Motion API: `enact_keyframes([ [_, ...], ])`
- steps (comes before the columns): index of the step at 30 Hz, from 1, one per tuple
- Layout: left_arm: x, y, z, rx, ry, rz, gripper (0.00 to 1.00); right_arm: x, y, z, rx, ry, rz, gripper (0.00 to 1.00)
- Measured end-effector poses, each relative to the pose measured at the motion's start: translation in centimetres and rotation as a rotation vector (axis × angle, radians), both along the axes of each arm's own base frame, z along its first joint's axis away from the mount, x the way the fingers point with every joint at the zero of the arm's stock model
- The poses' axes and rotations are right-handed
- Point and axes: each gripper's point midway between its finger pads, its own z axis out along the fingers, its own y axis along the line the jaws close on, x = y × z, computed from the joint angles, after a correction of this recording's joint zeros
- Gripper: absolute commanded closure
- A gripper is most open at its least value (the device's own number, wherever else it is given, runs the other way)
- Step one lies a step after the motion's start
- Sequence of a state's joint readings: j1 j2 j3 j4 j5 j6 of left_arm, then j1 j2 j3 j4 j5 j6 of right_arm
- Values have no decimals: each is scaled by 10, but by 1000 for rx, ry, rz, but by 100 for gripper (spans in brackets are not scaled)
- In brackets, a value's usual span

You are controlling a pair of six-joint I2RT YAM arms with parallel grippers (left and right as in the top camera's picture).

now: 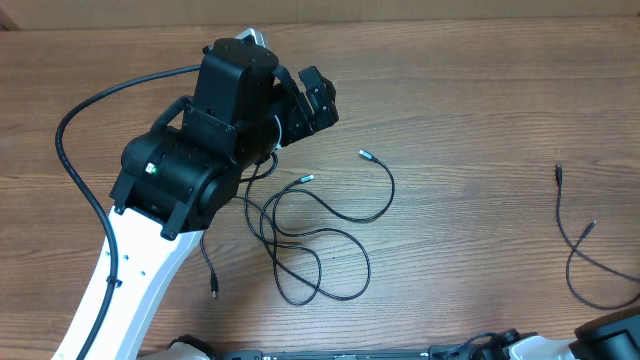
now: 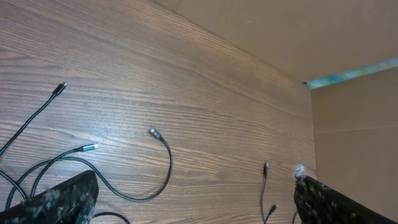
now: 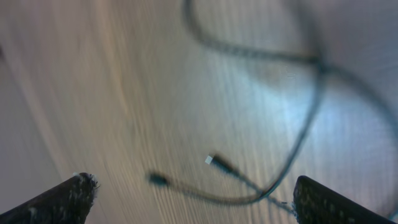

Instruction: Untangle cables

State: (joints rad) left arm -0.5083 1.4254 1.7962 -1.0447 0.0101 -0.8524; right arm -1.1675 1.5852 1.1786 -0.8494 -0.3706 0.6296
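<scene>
Dark, speckled fingertips (image 2: pixel 62 199) of the left gripper (image 2: pixel 196 208) are seen at the two lower corners of the left wrist view. They are set wide apart and nothing is held between them. The right gripper (image 3: pixel 196 205) is likewise spread wide and empty, its fingertips (image 3: pixel 62 199) standing at the lower corners of the blurred right wrist view. Below it a separate thin black cord (image 3: pixel 305 134) is made out on the wood, with two small plug ends lying close together between the fingers.

From overhead, the left gripper (image 1: pixel 312 100) is placed above the brown wood-grain bench (image 1: pixel 470 90), left of centre and towards the far edge. Just beside it, towards the near edge, the tangle of thin black cords (image 1: pixel 318 236) is spread in overlapping loops. Two silver-tipped plugs (image 1: pixel 365 154) are laid out on the side towards the right edge. A black plug is pointed at the near edge, and part of one loop is hidden under the bulky black and white left arm (image 1: pixel 190 170). A thicker black cable (image 1: pixel 75 130) is looped off that arm towards the left edge.

The separate thin black cord (image 1: pixel 568 268) is laid well apart from the tangle, near the right edge, with both ends turned towards the far edge. Only black and white parts of the right arm (image 1: pixel 612 335) are shown, at the near right corner. A tan cardboard wall (image 2: pixel 348 37) is set along the far edge.
</scene>
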Motion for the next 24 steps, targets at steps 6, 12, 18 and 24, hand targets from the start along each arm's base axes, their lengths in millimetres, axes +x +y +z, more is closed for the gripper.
enact_keyframes([
  [6,0,0,0,0,0,0,0,56,41,2,-58,-6,279,0],
  [12,0,0,0,0,0,0,0,95,88,-5,-145,101,498,0],
  [18,1,0,-2,2,4,0,0,114,124,-22,-229,256,644,0],
  [24,1,0,-2,2,4,0,0,109,138,-59,-206,414,717,0],
])
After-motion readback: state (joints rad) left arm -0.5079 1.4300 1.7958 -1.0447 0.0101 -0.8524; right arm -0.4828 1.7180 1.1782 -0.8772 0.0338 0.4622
